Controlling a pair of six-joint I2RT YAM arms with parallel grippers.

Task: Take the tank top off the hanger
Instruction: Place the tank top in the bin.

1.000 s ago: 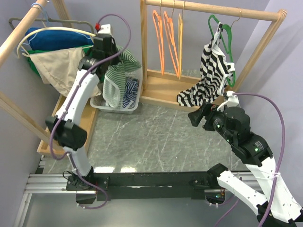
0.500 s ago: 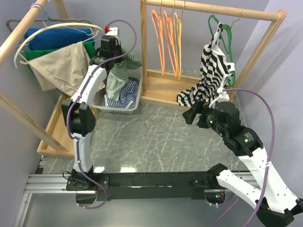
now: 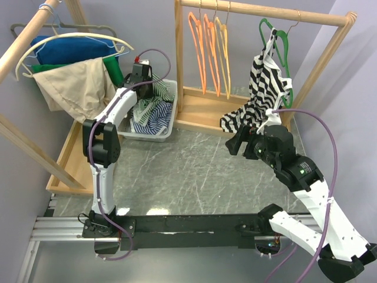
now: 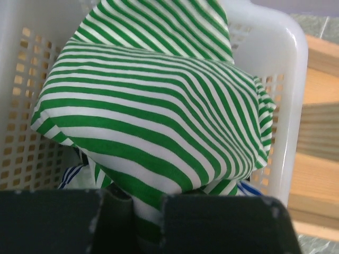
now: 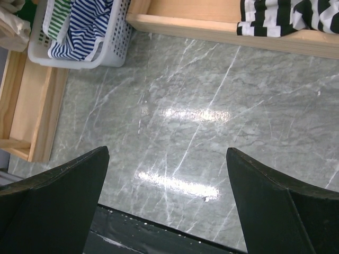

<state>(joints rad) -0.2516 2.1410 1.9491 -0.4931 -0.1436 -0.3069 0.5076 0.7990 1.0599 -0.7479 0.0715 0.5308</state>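
A green-and-white striped tank top [image 4: 153, 116] lies bunched in the white basket [image 4: 288, 79], on top of blue-striped clothes. My left gripper [image 4: 132, 211] is shut on its fabric; in the top view the left gripper [image 3: 152, 89] reaches down into the basket [image 3: 147, 134]. A black-and-white striped tank top [image 3: 265, 82] hangs on a green hanger [image 3: 284, 41] on the right rail, its hem resting on the wooden base [image 5: 286, 16]. My right gripper [image 3: 238, 144] stands open just below and in front of that hem, over bare marble [image 5: 167, 152].
Two orange hangers [image 3: 207, 47] and a yellow one hang on the middle rail. The left rack holds a cream hanger [image 3: 70, 41] with beige cloth [image 3: 73, 88], and blue and green garments. Wooden rack frames border the left and back. Marble floor [image 3: 194, 165] lies between the arms.
My left arm has swung back and down, lowering the green-striped tank top from above the basket into it. My right gripper has edged left and closer to the striped hem.
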